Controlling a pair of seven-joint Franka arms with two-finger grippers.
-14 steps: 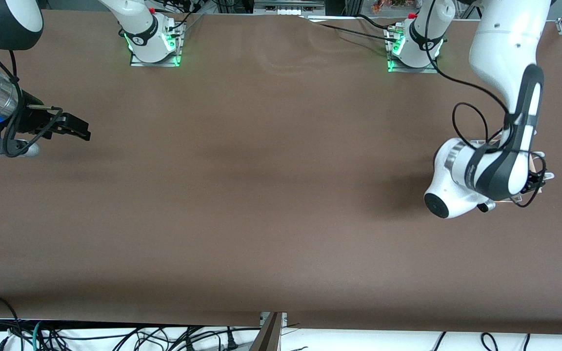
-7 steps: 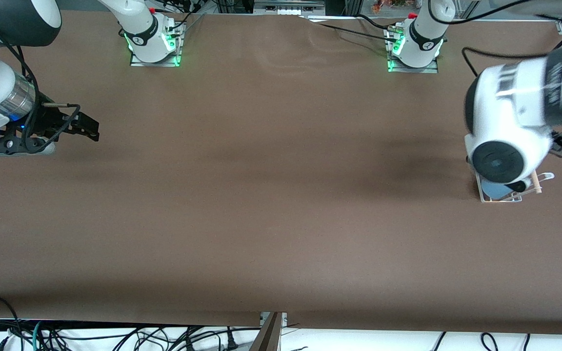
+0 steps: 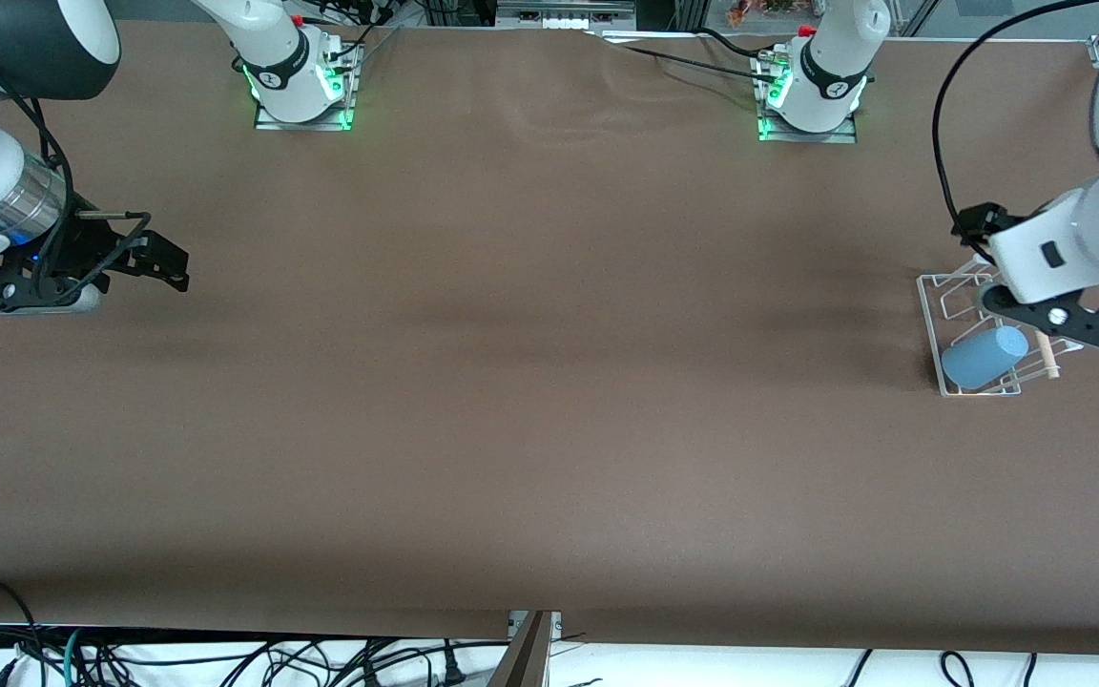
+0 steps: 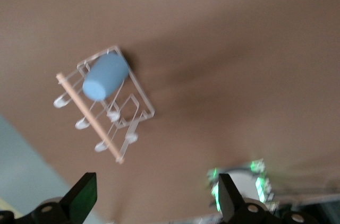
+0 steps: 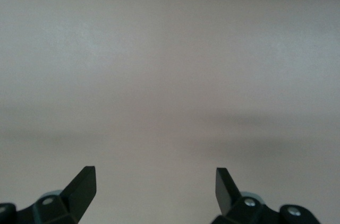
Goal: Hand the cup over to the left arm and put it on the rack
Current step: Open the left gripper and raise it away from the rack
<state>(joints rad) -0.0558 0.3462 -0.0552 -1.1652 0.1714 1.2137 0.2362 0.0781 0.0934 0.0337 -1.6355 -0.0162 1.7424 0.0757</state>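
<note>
Since half a second ago the left arm has lifted away from the rack, so the cup now shows fully. The cup lies on its side in the rack, at 3 o'clock on the surface. The left gripper is over the rack, jaws wide apart and empty. The right gripper waits at 9 o'clock, jaws also wide and empty.

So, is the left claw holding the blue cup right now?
No, the light-blue cup lies on the white wire rack, and the left claw is open, apart from it.
</note>
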